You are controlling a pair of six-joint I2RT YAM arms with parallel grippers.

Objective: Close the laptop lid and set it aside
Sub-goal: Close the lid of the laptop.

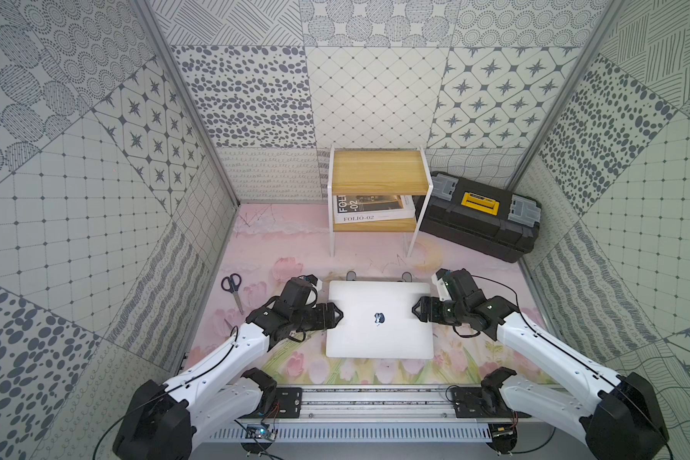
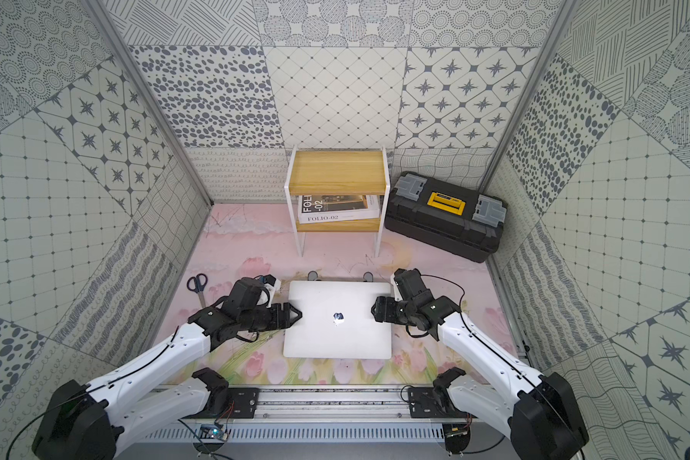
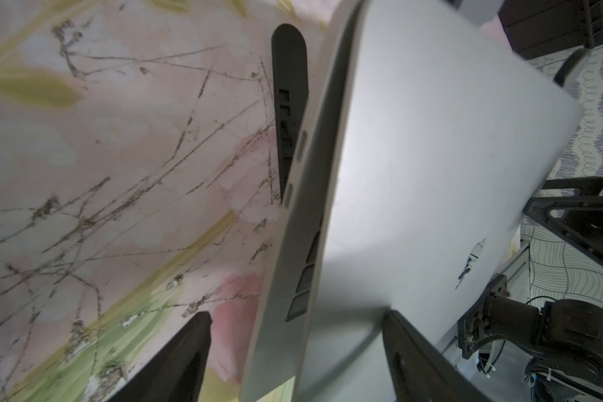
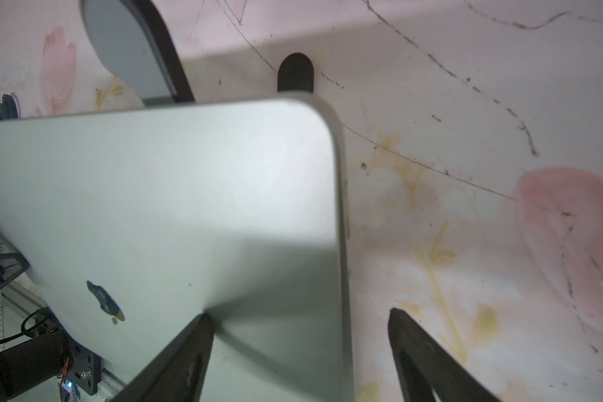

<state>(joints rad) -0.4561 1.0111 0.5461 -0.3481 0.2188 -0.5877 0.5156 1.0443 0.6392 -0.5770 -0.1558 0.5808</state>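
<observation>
Laptop (image 1: pixel 379 342) sits on the dark stand (image 1: pixel 351 275), mid-table toward the front edge. The laptop lid (image 3: pixel 432 156) is down, though a slit shows. Left gripper (image 1: pixel 338 314) and right gripper (image 1: pixel 414 308) straddle its side edges, jaws open. Risk: uneven clamping tips it and it slides off the stand.

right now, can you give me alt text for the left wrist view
A silver laptop fills the middle, its lid almost shut, a thin gap showing dark keys. The open left end effector straddles its side edge, one finger over the lid, one over the pink flowered table.
</observation>
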